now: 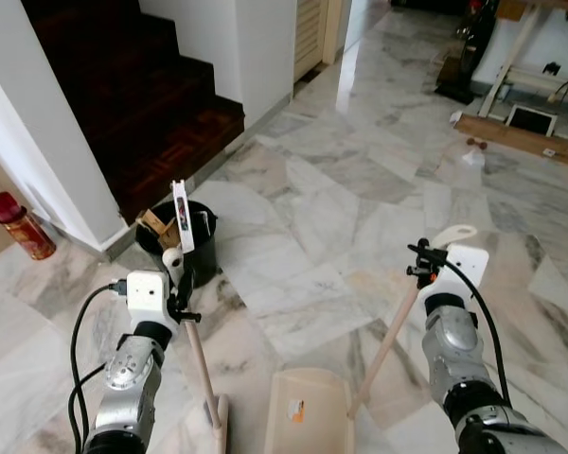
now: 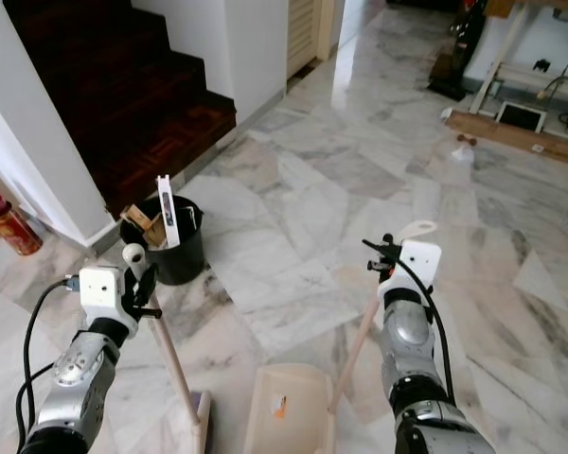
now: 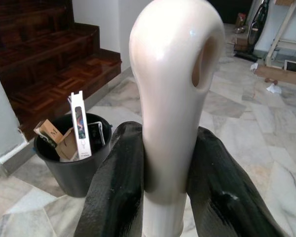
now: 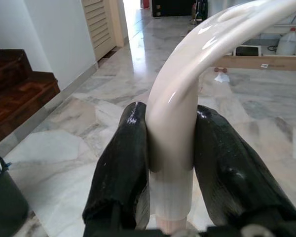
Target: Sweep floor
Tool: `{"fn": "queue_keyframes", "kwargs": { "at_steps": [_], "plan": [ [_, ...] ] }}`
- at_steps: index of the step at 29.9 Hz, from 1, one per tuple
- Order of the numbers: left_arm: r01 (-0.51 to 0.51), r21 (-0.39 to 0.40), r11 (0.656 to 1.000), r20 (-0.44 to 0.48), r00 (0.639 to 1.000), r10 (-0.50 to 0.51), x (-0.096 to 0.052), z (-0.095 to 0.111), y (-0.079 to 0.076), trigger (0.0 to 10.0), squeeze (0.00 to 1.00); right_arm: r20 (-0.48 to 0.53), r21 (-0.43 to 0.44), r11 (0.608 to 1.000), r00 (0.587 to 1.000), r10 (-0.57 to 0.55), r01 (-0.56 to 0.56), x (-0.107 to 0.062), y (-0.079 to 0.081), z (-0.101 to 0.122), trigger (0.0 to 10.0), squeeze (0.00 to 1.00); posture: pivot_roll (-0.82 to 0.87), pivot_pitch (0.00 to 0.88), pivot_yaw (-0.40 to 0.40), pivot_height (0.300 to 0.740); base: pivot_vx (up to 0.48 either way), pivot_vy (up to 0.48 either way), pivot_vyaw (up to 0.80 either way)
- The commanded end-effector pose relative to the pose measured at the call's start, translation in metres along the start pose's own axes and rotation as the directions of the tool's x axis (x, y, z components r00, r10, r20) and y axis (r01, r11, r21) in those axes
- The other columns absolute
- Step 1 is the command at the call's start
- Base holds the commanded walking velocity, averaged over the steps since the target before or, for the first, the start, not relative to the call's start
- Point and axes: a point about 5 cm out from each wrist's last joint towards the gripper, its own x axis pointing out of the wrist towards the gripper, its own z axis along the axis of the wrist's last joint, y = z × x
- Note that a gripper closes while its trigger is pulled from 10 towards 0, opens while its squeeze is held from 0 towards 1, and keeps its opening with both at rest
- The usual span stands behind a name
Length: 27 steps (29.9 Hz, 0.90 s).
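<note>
Left gripper (image 3: 160, 182): clenched on the broom (image 1: 201, 364) just below its cream handle top; both black fingers (image 3: 118, 187) press the shaft from either side.
Broom: held near upright, wooden shaft running down from the gripper to the floor (image 1: 360, 170); head at the lower edge of the eye view, just left of the dustpan (image 1: 308, 411).
Right gripper (image 4: 170, 163): clenched on the dustpan handle (image 1: 388, 345), fingers (image 4: 121, 168) flanking the cream grip where it meets the wooden pole.
Dustpan: cream tray lying on the floor between the two arms; its pole slants up and right to the right gripper.
Bin (image 1: 180, 241): black, beside the stairs (image 1: 142, 104), beyond the left gripper, holding cardboard scraps and a white package.
Floor: grey-veined marble.
Can (image 1: 19, 225): red, by the wall at far left.
</note>
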Motion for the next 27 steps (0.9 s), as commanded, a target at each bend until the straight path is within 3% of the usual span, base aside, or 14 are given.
{"fn": "queue_keyframes", "kwargs": {
  "at_steps": [1, 13, 27],
  "plan": [
    [0.006, 0.018, 1.0, 0.043, 0.999, -0.007, 0.0036, 0.0102, 0.0009, 10.0, 0.0, 0.027, 0.008, 1.0, 1.0, -0.009, 0.008, 0.0036, 0.0, 0.0065, 10.0, 0.0, 0.04, 0.05, -0.007, 0.74, 0.0, 0.0, -0.8],
    [-0.007, -0.005, 1.0, 0.044, 0.999, 0.008, 0.0029, 0.0096, 0.001, 10.0, 0.0, 0.031, 0.009, 1.0, 0.999, -0.012, 0.012, 0.0037, -0.0003, 0.0069, 10.0, 0.0, 0.04, 0.049, -0.007, 0.74, 0.0, 0.025, -0.8],
    [-0.01, -0.002, 1.0, 0.045, 0.999, 0.01, 0.0028, 0.0105, 0.0017, 10.0, 0.0, 0.046, 0.012, 1.0, 0.999, -0.015, 0.015, 0.0042, 0.0002, 0.0088, 10.0, 0.0, 0.04, 0.049, -0.008, 0.74, 0.0, 0.461, 0.0]
  ]
}}
